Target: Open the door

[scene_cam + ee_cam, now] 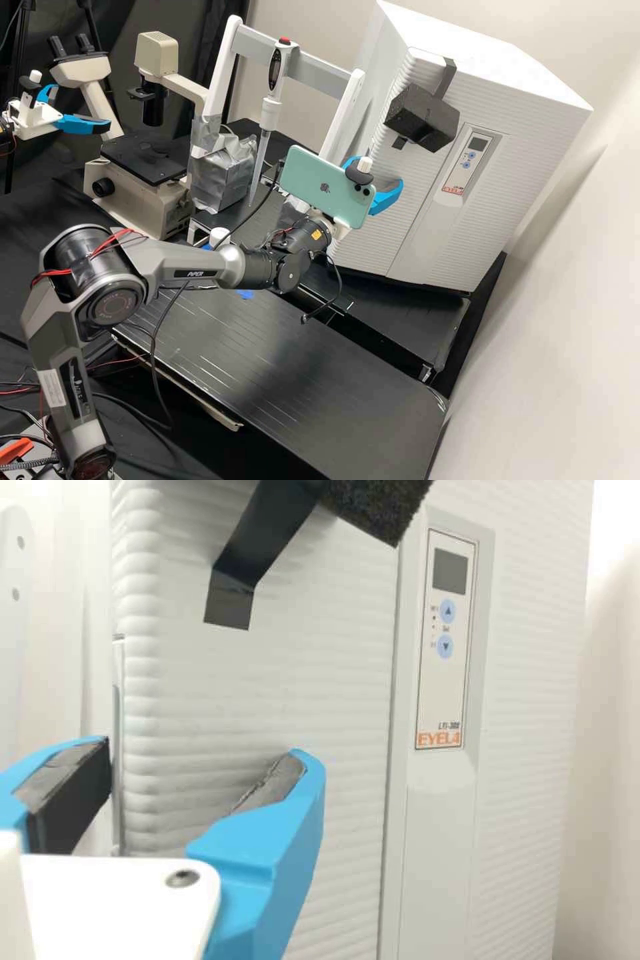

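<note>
In the high view my gripper point(375, 181) stands open in front of the left part of the white cabinet's ribbed door point(393, 230), below a black foam block point(422, 119) taped to it. The wrist view has my gripper point(203, 750) with its dark-padded fingers apart and nothing between them. One finger is over the door's side edge, by a narrow upright slot point(118, 730); the other is over the ribbed door front point(330, 680). Whether either finger touches the door, I cannot tell. The door looks closed. A phone on the wrist hides part of the gripper in the high view.
A control panel point(446, 640) is set in the cabinet front. Left of the cabinet stand a white frame point(341, 117) with a pipette point(270, 110), a silver-taped block point(223, 170) and a microscope point(143, 180). A second arm's gripper is at far left. A wall rises at right.
</note>
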Controlling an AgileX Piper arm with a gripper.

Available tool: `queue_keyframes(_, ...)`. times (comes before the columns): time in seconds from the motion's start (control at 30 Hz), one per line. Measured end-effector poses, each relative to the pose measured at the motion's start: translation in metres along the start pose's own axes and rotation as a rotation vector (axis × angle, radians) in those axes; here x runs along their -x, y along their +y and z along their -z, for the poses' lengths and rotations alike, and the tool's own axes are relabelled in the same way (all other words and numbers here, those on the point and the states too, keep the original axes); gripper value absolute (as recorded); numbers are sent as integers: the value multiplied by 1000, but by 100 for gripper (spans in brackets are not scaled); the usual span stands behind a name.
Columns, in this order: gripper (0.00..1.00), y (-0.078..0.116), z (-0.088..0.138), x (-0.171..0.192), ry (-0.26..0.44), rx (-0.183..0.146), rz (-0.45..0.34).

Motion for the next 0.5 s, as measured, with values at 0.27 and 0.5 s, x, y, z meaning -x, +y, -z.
queue_keyframes(0.27, 0, 0, -3, 2, 3, -4, -4)
queue_keyframes(0.5, 0, 0, -3, 3, 8, -4, -4)
